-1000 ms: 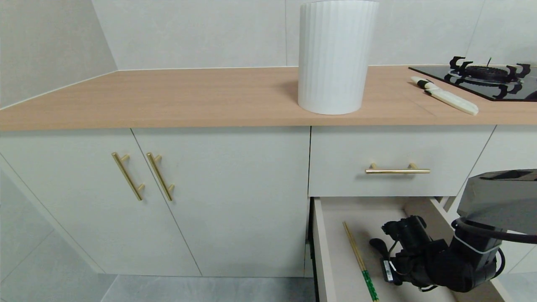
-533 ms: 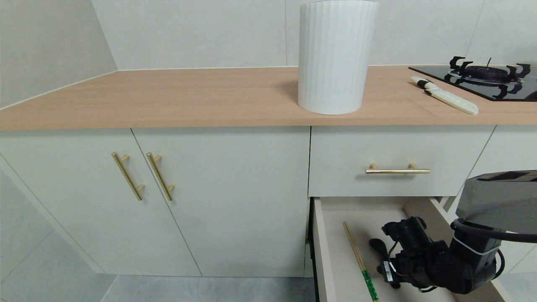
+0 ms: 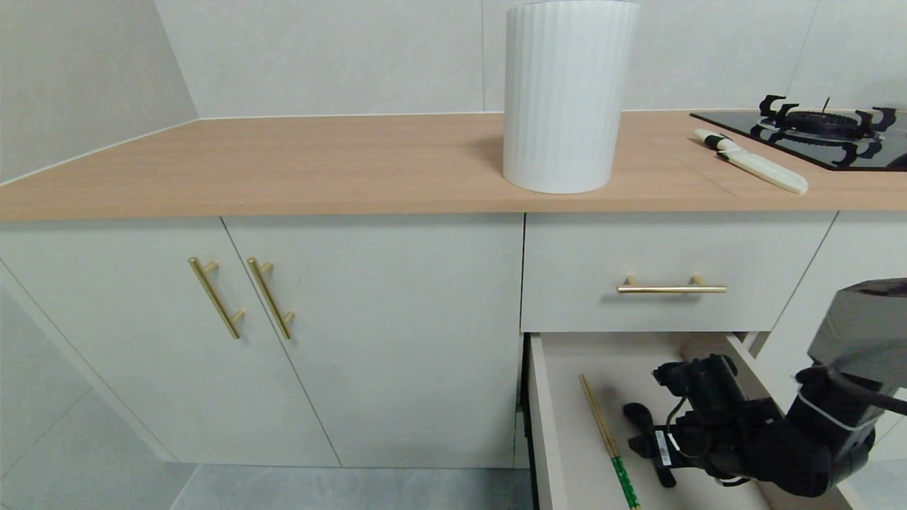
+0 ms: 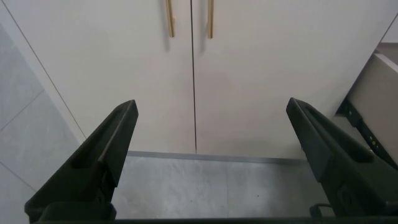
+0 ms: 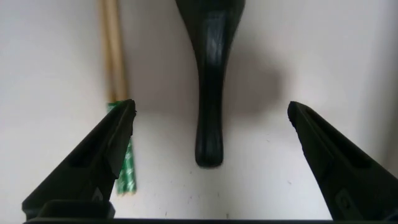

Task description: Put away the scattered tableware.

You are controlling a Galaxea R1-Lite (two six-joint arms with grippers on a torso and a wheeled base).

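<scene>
Wooden table (image 3: 319, 163) runs along the tiled wall, carrying a tall white ribbed container (image 3: 563, 99). Below it, the open drawer (image 3: 545, 418) takes my right pincer (image 5: 210, 109), fingers spread wide with nothing held. My left pincer (image 4: 211, 109) hangs likewise spread before the cabinet doors (image 4: 193, 74). A pale knife (image 3: 755, 163) lies on the table near the hob (image 3: 815, 134); I judge it stiff, light, perhaps brittle, best taken by the handle. Side by side in the drawer lie chopsticks (image 5: 115, 74) and a black spoon (image 5: 211, 93).
</scene>
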